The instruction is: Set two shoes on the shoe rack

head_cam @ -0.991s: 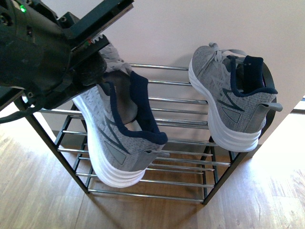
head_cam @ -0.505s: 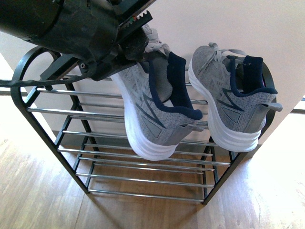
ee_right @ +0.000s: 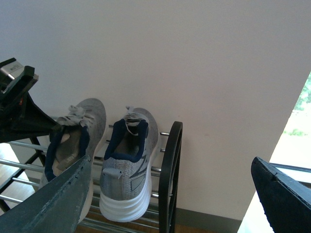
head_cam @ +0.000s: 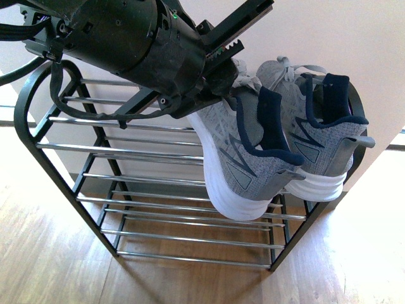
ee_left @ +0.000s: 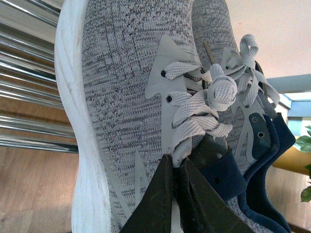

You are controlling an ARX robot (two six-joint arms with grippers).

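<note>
The shoe rack has black side frames and chrome rods. A grey knit shoe with a white sole and navy lining rests on the top tier at the right end. My left gripper is shut on the tongue of the matching shoe and holds it toe-up against the rack, right beside the resting one. The left wrist view shows the closed jaws pinching the tongue under the laces of the held shoe. My right gripper is open and empty, off the rack's right end, with both shoes beyond it.
A pale wall stands right behind the rack. The rack's right side frame rises next to the resting shoe. Wooden floor lies in front. The rack's left part and lower tiers hold nothing.
My left gripper has carried the shoe to the right along the rack, from the left part to right beside the resting shoe. The resting shoe has not moved.
</note>
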